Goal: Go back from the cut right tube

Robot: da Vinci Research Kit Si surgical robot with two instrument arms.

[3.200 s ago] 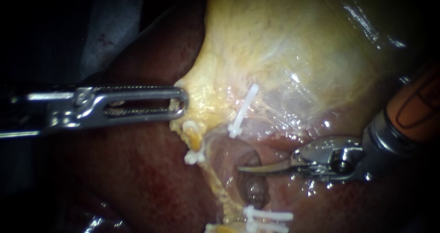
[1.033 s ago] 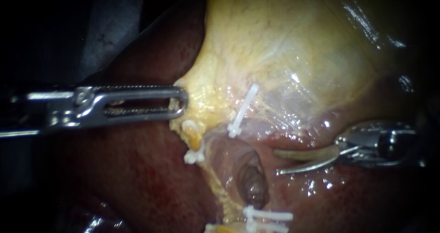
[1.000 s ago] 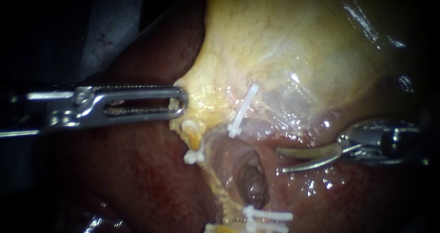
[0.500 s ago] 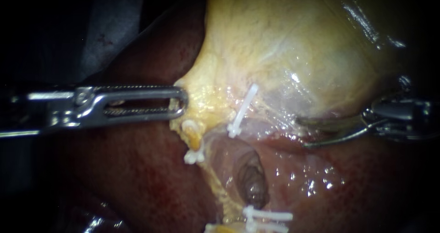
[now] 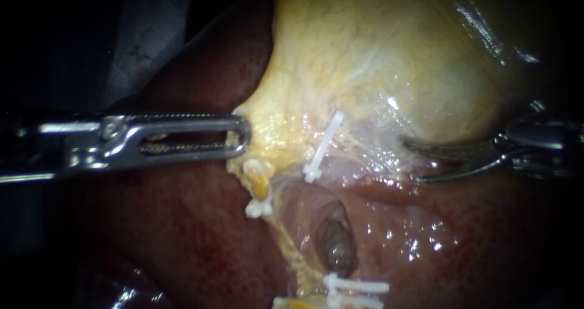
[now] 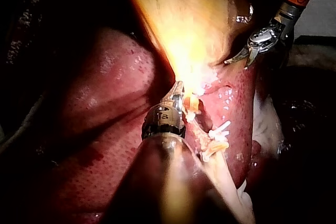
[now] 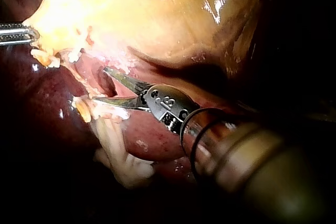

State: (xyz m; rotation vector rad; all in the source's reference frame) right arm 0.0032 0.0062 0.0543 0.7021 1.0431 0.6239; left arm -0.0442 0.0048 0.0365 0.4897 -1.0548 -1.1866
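My left instrument (image 5: pixel 240 135) comes in level from the left, its jaws shut on the yellow edge of the gallbladder (image 5: pixel 377 53). The same grasp shows in the left wrist view (image 6: pixel 178 90). My right instrument (image 5: pixel 412 160) has curved blades that stand open and hold nothing, lying right of a white clip (image 5: pixel 322 146) at the gallbladder's lower border. In its own view the blades (image 7: pixel 101 84) hover open beside pale clipped tissue. A short yellow cut stump (image 5: pixel 257 181) with a clip (image 5: pixel 258 207) hangs under the left jaws.
Dark red liver (image 5: pixel 182 242) fills the lower view, with a dark pit (image 5: pixel 334 239) below the clips. Two more white clips (image 5: pixel 356 288) sit at the bottom edge. My right instrument (image 6: pixel 239 59) appears far beyond the left one in the left wrist view.
My right instrument has drawn back to the right and upward, away from the dark pit, and its blades now stand apart. My left instrument has kept its hold and place.
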